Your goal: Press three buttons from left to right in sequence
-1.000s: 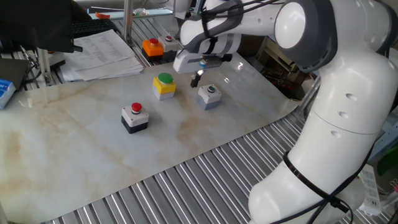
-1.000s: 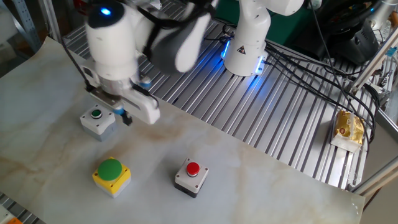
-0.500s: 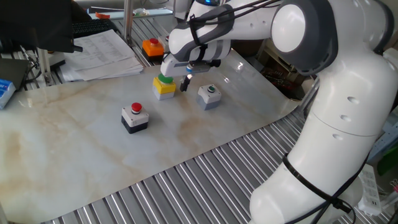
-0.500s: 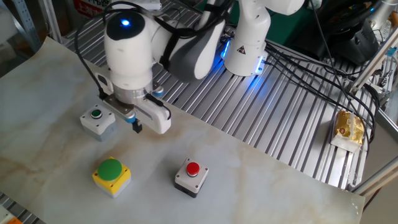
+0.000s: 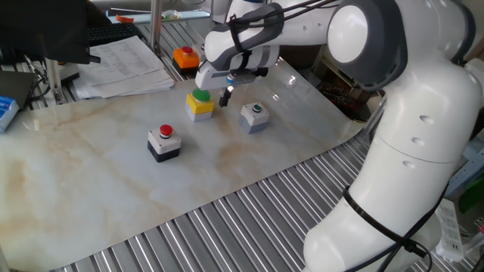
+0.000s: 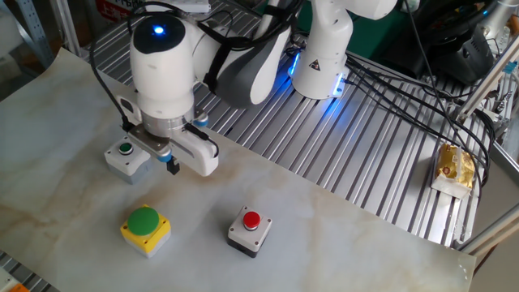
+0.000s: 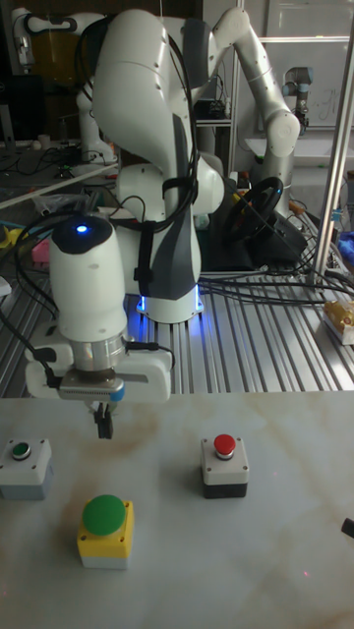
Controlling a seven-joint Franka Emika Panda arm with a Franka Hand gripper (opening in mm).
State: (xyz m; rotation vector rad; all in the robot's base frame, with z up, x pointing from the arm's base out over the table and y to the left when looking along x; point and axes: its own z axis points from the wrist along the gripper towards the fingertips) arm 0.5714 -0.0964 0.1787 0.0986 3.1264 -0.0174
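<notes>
Three button boxes stand on the marble-patterned table. The red button on its white-topped black box (image 5: 164,141) (image 6: 248,229) (image 7: 224,464) is at the left in one fixed view. The green button on the yellow box (image 5: 200,103) (image 6: 146,228) (image 7: 105,528) is in the middle. The small dark-green button on the grey box (image 5: 255,115) (image 6: 127,156) (image 7: 25,464) is at the right. My gripper (image 5: 224,98) (image 6: 172,167) (image 7: 103,423) points down, shut, with nothing held. It hovers between the yellow and grey boxes, touching neither.
An orange box with a red button (image 5: 185,57) and a stack of papers (image 5: 121,64) lie at the table's far side. Ribbed metal slats (image 5: 249,219) border the mat. The robot base and cables (image 6: 324,57) stand behind.
The gripper has moved from beside the grey box toward the yellow box, and has barely shifted in the last half second. The boxes have not moved.
</notes>
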